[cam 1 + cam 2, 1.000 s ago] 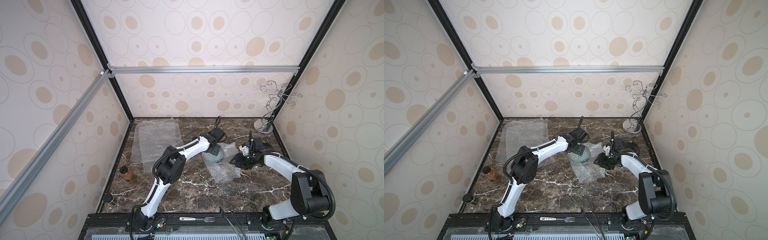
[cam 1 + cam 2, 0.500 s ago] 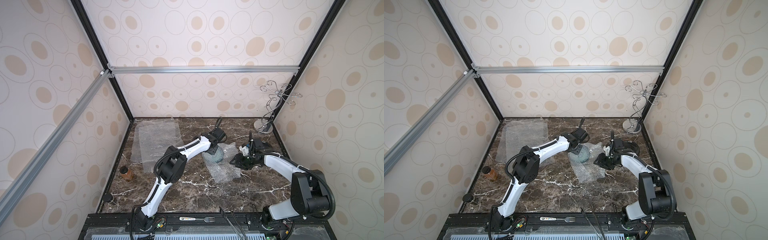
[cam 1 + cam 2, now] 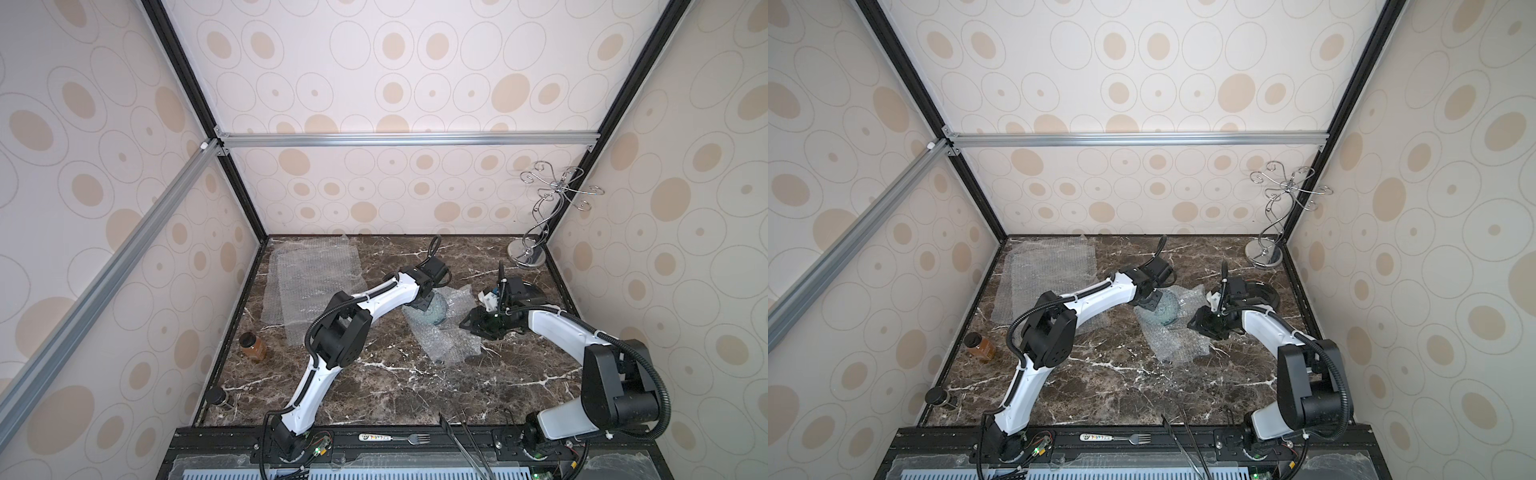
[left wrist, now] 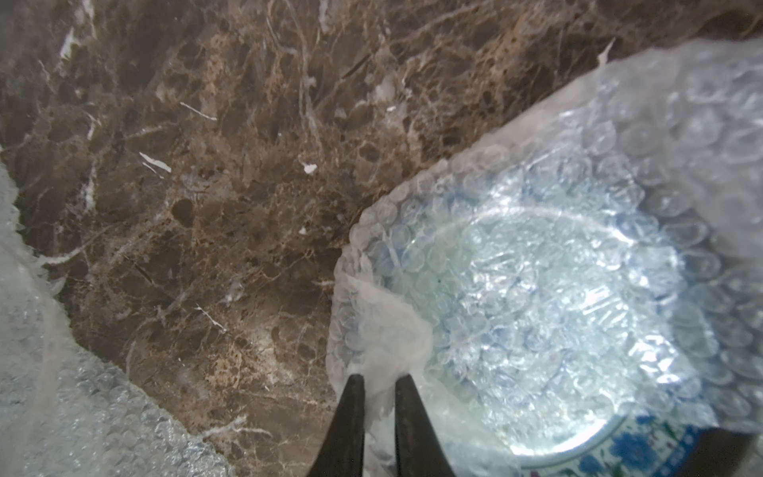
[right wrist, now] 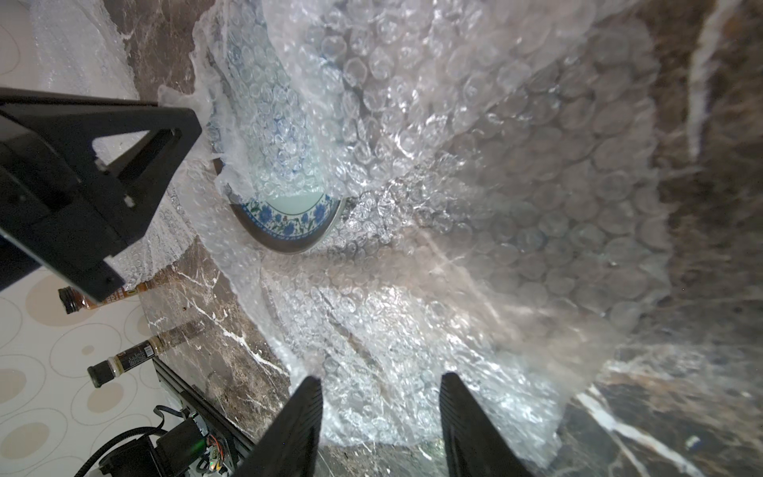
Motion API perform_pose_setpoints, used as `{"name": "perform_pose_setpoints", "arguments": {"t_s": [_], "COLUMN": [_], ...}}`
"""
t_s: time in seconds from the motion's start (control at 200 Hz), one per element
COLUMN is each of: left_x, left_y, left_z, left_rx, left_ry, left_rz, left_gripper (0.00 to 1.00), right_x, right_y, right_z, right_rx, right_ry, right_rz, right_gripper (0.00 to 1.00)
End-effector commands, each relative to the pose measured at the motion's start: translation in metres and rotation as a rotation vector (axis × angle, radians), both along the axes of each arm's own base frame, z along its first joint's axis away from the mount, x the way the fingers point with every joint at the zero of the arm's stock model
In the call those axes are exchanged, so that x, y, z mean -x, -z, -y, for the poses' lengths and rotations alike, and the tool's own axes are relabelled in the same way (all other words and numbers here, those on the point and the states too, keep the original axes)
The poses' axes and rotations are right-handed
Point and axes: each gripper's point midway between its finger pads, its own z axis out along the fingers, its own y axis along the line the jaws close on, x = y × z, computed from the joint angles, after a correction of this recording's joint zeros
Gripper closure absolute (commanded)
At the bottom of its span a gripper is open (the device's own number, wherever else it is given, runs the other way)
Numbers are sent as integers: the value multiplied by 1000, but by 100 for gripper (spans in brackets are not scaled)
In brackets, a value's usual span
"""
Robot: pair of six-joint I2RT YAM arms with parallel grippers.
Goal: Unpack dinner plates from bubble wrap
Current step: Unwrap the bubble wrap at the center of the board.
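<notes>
A plate with a blue floral rim (image 5: 289,225) lies mid-table under crumpled bubble wrap (image 3: 446,338), seen in both top views (image 3: 1163,313). In the left wrist view the plate's pale centre (image 4: 536,314) shows through the bubbles. My left gripper (image 4: 380,378) is shut on a bunched corner of that wrap at the plate's edge, and its place over the plate shows in a top view (image 3: 419,305). My right gripper (image 5: 380,384) stands open low over the wrap's other side (image 3: 471,324), fingers apart. A dark round plate (image 3: 536,291) lies behind the right wrist.
Flat bubble wrap sheets (image 3: 316,282) lie at the back left. A chrome wire stand (image 3: 528,257) fills the back right corner. An amber jar (image 3: 252,347) and a dark-lidded jar (image 3: 218,399) stand along the left edge. A fork (image 3: 399,438) and tongs (image 3: 465,444) lie on the front rail.
My left gripper's jaws have closed onto the wrap's corner. Both arms have stayed almost where they were, and the right gripper's opening is the same.
</notes>
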Motion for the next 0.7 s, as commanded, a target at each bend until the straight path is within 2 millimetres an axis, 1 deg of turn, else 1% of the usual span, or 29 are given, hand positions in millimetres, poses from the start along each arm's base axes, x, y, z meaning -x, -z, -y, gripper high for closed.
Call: {"name": "perform_pose_setpoints", "arguments": {"t_s": [0.0, 0.15, 0.375, 0.51, 0.605, 0.695], "left_x": [-5, -4, 0, 4, 9, 13], "left_y": [-24, -21, -9, -2, 1, 2], "left_z": [-7, -20, -42, -58, -65, -68], "left_rx": [80, 108, 179, 194, 206, 217], "left_ry": [-17, -33, -77, -105, -116, -122], "left_rz": [25, 10, -28, -45, -52, -57], "left_gripper": [85, 85, 85, 86, 86, 80], "right_x": [-1, 0, 3, 4, 4, 4], "right_y": [-4, -1, 2, 3, 3, 4], "right_z": [0, 0, 1, 2, 2, 2], "right_rx": [1, 0, 5, 11, 10, 8], "right_ry": [-8, -10, -7, -8, -6, -3], "right_rz": [1, -4, -10, -10, -12, -14], "right_gripper": [50, 50, 50, 50, 50, 50]}}
